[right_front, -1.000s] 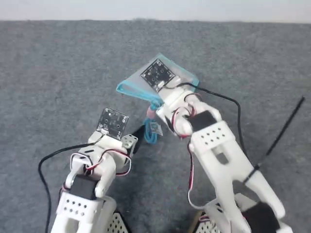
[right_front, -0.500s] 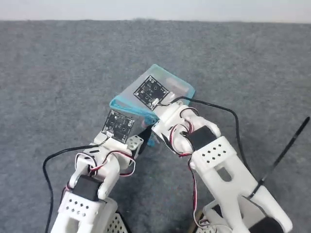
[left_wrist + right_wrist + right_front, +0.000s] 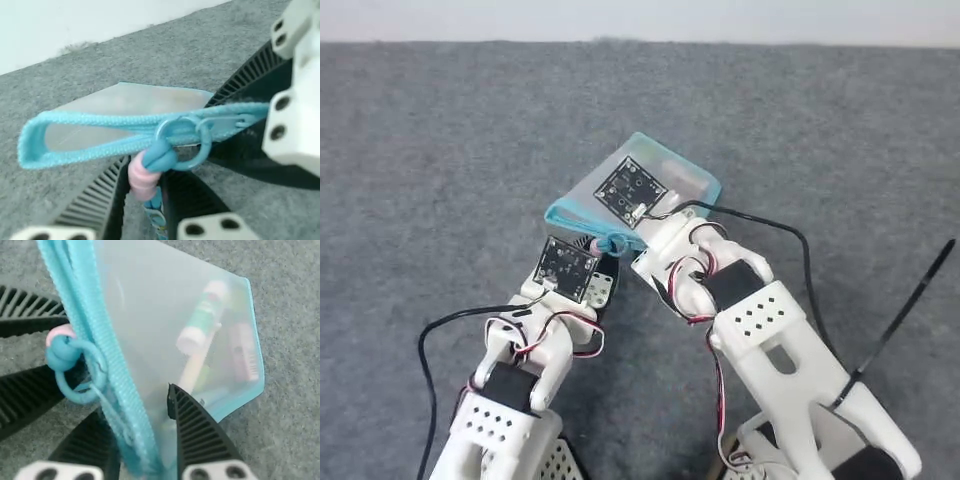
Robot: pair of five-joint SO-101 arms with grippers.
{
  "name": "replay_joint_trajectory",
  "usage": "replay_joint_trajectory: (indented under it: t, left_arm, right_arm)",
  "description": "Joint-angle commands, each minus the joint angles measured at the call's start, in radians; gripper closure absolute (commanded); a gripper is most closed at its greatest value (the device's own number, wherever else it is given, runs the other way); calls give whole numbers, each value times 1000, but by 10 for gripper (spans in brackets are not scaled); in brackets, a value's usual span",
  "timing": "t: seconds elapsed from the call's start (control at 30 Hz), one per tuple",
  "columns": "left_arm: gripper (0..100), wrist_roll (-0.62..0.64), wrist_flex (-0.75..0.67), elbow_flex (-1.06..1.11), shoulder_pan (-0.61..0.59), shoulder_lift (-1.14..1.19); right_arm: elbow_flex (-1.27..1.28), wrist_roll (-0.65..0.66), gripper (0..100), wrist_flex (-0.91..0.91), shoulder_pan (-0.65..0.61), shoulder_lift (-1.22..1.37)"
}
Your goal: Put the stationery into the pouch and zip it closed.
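Pouch [image 3: 665,175] of clear plastic with blue trim, stationery [image 3: 200,322] showing through its side, hangs tilted over grey carpet [image 3: 440,150] as the right gripper [image 3: 136,405] clamps its zip edge. Beside the ring of the zip, part of the mouth gapes in a blue loop. The left gripper [image 3: 146,165] has hold of the pink-beaded pull [image 3: 142,182]. Beyond the carpet's far edge runs a pale wall [image 3: 620,20].
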Motion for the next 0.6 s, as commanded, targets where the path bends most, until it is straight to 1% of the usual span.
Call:
replay_joint_trajectory:
  t: [0.0,0.07,0.17,0.27,0.43,0.57]
  left_arm:
    - [988,12,-34,-16,-12,-23]
    - [988,9,-34,-16,-58,-23]
    - [988,-25,-32,-25,-176,-23]
    - [989,-25,-20,-53,-279,-23]
    - [989,-25,29,-88,-322,-23]
    - [989,-28,31,-88,-364,-23]
  right_arm:
    - [26,-23,993,-2,47,-16]
    - [68,-20,993,-38,79,-16]
    - [120,26,993,-82,124,-19]
    - [146,41,993,-110,170,-18]
    - [155,68,993,-104,208,-16]
    - [199,81,993,-113,237,-16]
